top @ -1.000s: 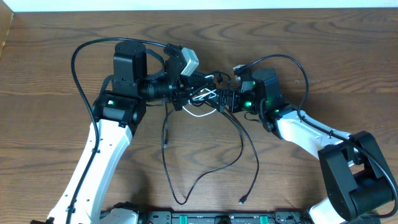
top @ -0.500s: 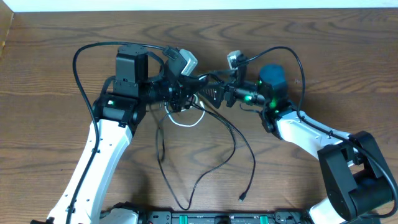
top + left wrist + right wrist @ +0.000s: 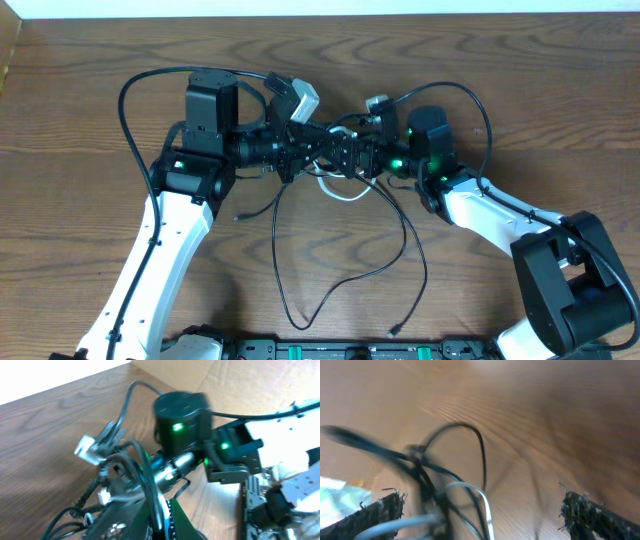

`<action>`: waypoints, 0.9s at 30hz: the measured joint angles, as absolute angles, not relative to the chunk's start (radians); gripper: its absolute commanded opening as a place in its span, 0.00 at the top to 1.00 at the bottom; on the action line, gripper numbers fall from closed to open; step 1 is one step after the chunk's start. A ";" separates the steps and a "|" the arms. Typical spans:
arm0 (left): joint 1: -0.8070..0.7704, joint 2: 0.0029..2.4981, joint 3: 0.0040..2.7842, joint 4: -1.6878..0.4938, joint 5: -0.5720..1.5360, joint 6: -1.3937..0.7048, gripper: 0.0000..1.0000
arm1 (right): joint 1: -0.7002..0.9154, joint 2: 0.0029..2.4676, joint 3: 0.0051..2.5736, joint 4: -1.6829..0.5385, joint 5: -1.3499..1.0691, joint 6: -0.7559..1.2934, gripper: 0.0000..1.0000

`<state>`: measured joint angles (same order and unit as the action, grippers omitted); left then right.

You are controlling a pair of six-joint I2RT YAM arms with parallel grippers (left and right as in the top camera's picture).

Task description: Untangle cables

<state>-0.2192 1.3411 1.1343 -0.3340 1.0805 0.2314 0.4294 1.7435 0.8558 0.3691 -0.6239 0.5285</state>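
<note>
The long black cable (image 3: 275, 270) and the shorter white cable (image 3: 340, 193) are bunched together between my two grippers above the table's middle. My left gripper (image 3: 308, 152) is shut on both cords; the left wrist view shows the black cable (image 3: 145, 475) and a white strand pinched in the jaws (image 3: 159, 515), with a white plug (image 3: 105, 495) beside them. My right gripper (image 3: 352, 155) faces the left one, close to it. In the right wrist view its fingers (image 3: 481, 500) are wide open, with the white cable (image 3: 470, 487) and black cable (image 3: 481, 450) lying between them.
The black cable hangs to the table in long loops, reaching near the front edge (image 3: 300, 322), with one plug end at the front (image 3: 395, 328) and another end at the left (image 3: 238, 215). The right arm's body (image 3: 182, 415) fills the left wrist view.
My right gripper has come back towards the left gripper after rising and turning. The white loop has shifted right, and the black loops on the table have swung right and forward.
</note>
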 measured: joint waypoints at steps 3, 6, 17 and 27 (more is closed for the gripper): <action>-0.219 1.341 1.134 -0.332 1.118 0.231 0.92 | 0.429 1.744 0.855 0.252 -0.535 0.505 0.01; -0.219 1.341 1.134 -0.332 1.127 0.231 0.92 | 0.424 1.743 0.857 0.179 -0.481 0.487 0.01; -0.219 1.342 1.134 -0.370 0.984 0.231 0.92 | 0.268 1.742 0.857 -0.023 -0.396 0.464 0.01; -0.181 1.342 1.134 -0.420 0.804 0.231 0.92 | 0.031 1.740 0.858 -0.149 -0.396 0.462 0.01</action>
<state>-0.1810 1.3422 1.1339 -0.4198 0.8036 0.2314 0.0315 1.7397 0.8577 -0.1486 -0.3962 0.4618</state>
